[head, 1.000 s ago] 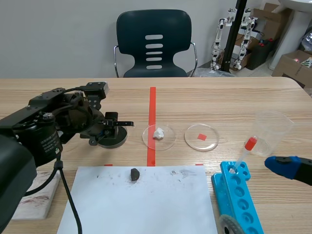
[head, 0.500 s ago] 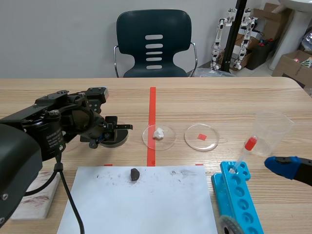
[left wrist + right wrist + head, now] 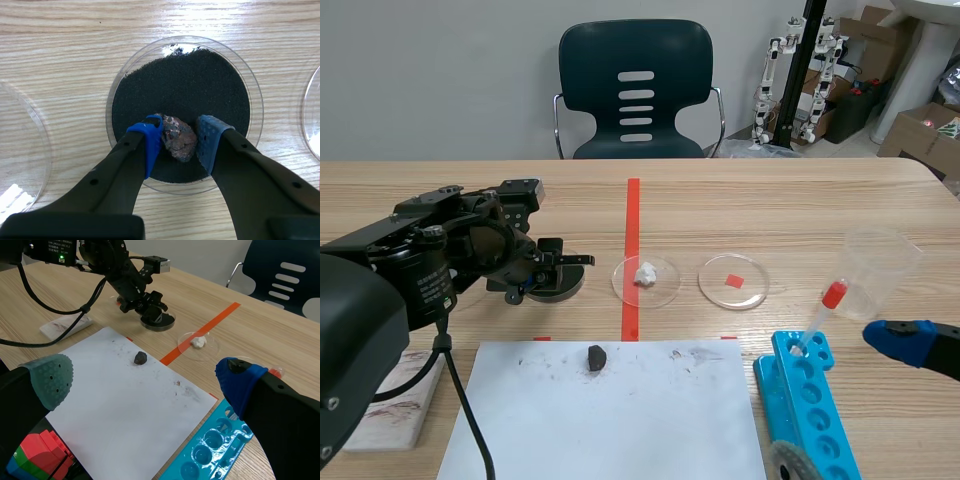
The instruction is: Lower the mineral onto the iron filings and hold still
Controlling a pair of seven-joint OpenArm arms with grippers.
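A reddish-brown mineral (image 3: 178, 139) is pinched between the blue pads of my left gripper (image 3: 180, 141), which is shut on it. The stone rests low over black iron filings (image 3: 182, 95) that fill a clear petri dish (image 3: 117, 85). In the scene view that dish (image 3: 558, 284) lies left of the red tape line, under my left gripper (image 3: 533, 283). My right gripper (image 3: 145, 377) stands open at the near right of the table, its blue pad (image 3: 900, 342) showing, with nothing between its fingers.
A dark stone (image 3: 597, 357) lies on a white sheet of paper (image 3: 620, 420). Two more petri dishes hold a white lump (image 3: 645, 273) and a red square (image 3: 734, 280). A blue tube rack (image 3: 810, 400), a pipette (image 3: 825, 305) and a plastic cup (image 3: 876, 270) stand at the right.
My left gripper has come down with the mineral onto the dish of filings; over the last half second it has barely moved. The right arm stayed put.
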